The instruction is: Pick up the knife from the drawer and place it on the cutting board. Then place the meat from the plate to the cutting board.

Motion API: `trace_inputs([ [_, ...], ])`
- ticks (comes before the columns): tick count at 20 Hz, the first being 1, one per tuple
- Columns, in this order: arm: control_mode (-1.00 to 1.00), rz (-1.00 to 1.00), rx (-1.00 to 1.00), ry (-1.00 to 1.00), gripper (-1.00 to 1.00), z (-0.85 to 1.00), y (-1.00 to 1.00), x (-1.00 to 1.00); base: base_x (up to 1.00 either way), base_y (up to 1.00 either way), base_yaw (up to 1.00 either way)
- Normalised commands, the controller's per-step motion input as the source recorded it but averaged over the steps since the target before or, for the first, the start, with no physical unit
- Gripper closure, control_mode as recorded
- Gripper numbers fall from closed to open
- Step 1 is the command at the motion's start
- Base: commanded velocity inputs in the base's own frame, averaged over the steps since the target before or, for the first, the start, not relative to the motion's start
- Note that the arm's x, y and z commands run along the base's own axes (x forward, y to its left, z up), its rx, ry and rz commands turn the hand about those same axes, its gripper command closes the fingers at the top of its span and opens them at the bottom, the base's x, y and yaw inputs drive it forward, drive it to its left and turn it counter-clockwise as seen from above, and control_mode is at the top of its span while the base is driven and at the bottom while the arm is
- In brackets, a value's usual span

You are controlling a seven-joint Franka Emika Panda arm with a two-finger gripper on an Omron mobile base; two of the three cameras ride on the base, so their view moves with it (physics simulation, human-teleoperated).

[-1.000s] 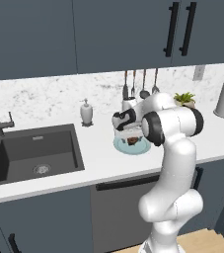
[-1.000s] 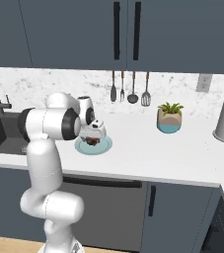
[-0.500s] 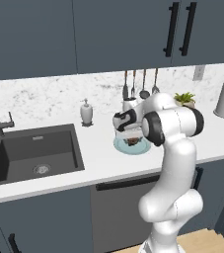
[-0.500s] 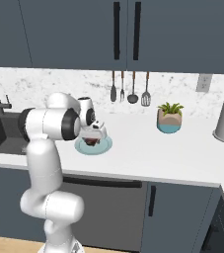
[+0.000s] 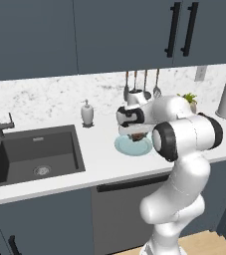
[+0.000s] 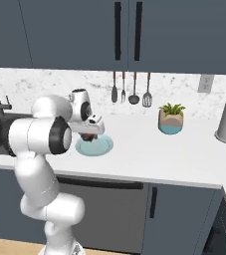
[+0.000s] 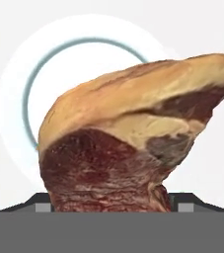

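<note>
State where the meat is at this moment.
The meat hangs in the tool just above the plate, on the counter right of the sink, near the soap dispenser.

White rounded arm (image 5: 184, 199) w/ dark joint bands, glossy segments, bulbous base, small white gripper (image 5: 136, 130)

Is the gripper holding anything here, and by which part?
Yes: the gripper holds the meat by its dark red lower end, lifted just above the plate.
</note>
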Motion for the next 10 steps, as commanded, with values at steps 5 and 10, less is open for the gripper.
trace_inputs([
  [5,-1.00,0.00,0.00,0.00,1.00,0.85,0.01,-1.00,0.00,0.00,0.00],
  [10,-1.00,0.00,0.00,0.00,1.00,0.57,0.00,-1.00,0.00,0.00,0.00],
])
